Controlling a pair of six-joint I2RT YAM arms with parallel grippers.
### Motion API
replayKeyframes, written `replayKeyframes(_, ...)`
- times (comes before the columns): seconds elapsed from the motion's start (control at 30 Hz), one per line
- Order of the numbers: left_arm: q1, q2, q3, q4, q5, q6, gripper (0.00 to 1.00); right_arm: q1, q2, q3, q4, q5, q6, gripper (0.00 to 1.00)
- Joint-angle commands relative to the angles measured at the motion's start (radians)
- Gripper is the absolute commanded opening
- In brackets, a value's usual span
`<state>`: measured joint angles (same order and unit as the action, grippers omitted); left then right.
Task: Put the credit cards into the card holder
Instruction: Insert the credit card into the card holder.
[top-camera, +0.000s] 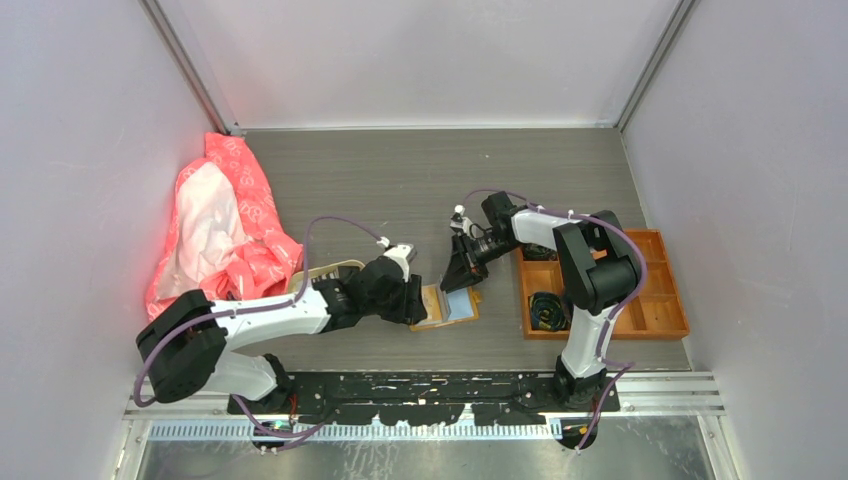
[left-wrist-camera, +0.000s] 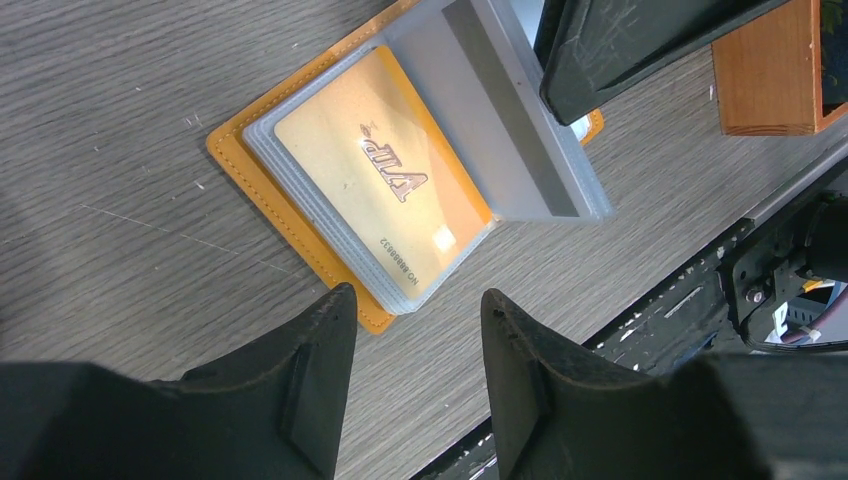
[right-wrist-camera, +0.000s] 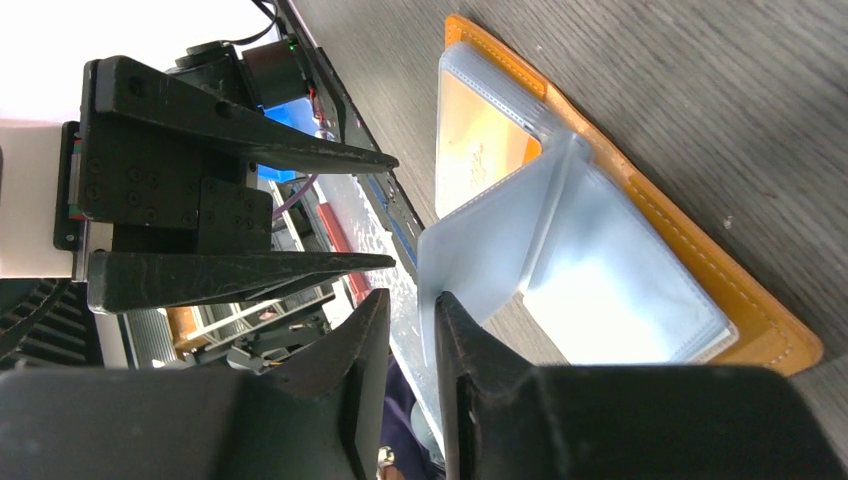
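Card holder (left-wrist-camera: 300, 170) lies open, gold card (left-wrist-camera: 380, 200) in its sleeve.

Glossy gold card (left-wrist-camera: 383, 195) — frosted plastic sleeves (right-wrist-camera: 600, 290) — matt woodgrain table (left-wrist-camera: 120, 150)

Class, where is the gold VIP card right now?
In the left wrist view the gold VIP card sits in a clear sleeve on the left half of the open card holder, lying on the table just ahead of the left pincer.
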<state>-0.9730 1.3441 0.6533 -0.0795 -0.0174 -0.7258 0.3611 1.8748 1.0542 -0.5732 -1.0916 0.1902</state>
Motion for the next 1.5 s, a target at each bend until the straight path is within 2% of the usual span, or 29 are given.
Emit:
replayKeyframes(0.0, 0.005, -0.035, -0.002, 0.024, -0.012, 0.008, 0.49, 0.008, 0.006, 0.003, 0.013, -0.021, 0.002, 0.26)
replayKeyframes(0.17, 0.004, -0.039, 0.005, 0.066, 0.011, -0.003, 0.5, 0.011, 0.009, 0.003, 0.012, -0.02, 0.0, 0.19)
replayKeyframes(0.4, 0.003, 0.007, 0.024, 0.168, 0.088, -0.042, 0.57, 0.014, 0.014, 0.007, 0.007, -0.014, -0.006, 0.15)
replayKeyframes(0.87, 0.003, 0.107, 0.1, 0.19, 0.12, -0.051, 0.63, 0.018, 0.02, 0.011, -0.002, -0.008, -0.014, 0.09)
replayKeyframes(1.47, 0.004, 0.168, 0.126, 0.162, 0.089, -0.046, 0.61, 0.021, 0.021, 0.017, -0.014, -0.006, -0.024, 0.08)
